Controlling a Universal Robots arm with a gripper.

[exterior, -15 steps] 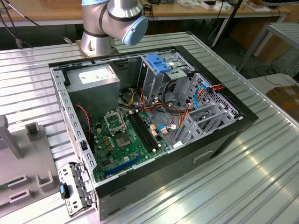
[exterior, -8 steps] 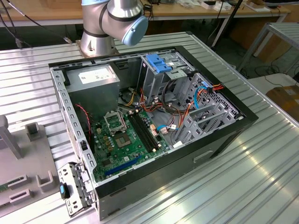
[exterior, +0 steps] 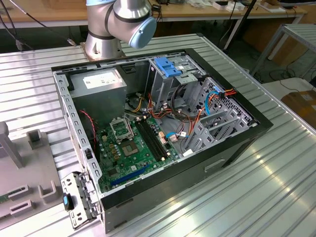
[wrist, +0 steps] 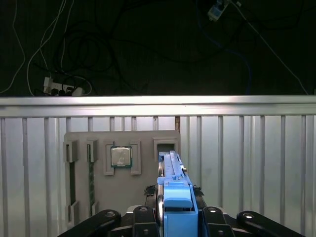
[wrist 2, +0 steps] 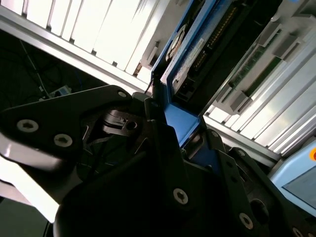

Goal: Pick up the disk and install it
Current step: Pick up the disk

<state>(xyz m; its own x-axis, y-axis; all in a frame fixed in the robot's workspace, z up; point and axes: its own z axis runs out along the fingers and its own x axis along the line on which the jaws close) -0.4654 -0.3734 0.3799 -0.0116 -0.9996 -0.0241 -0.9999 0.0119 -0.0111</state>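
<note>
The disk (wrist: 176, 195) is a dark flat drive with bright blue side rails. It is held on edge in the air above a grey parts tray (wrist: 148, 139). In the second wrist view its dark body and a blue rail (wrist 2: 183, 118) run up between the black fingers. My gripper (wrist: 177, 222) sits around the near end of the disk, with its fingers (wrist: 143, 217) pressed against the blue rails on both sides. The open computer case (exterior: 163, 123) lies on the ribbed metal table in the exterior view, with a drive cage and a light-blue bracket (exterior: 168, 66) at its far side.
A processor chip (wrist: 121, 156) sits in a pocket of the tray. Memory sticks (wrist: 91, 173) fill slots further along. The arm's base (exterior: 106, 44) stands behind the case. Cables (exterior: 170, 116) cross the case interior. The table's far edge (wrist: 158, 101) drops to a dark floor.
</note>
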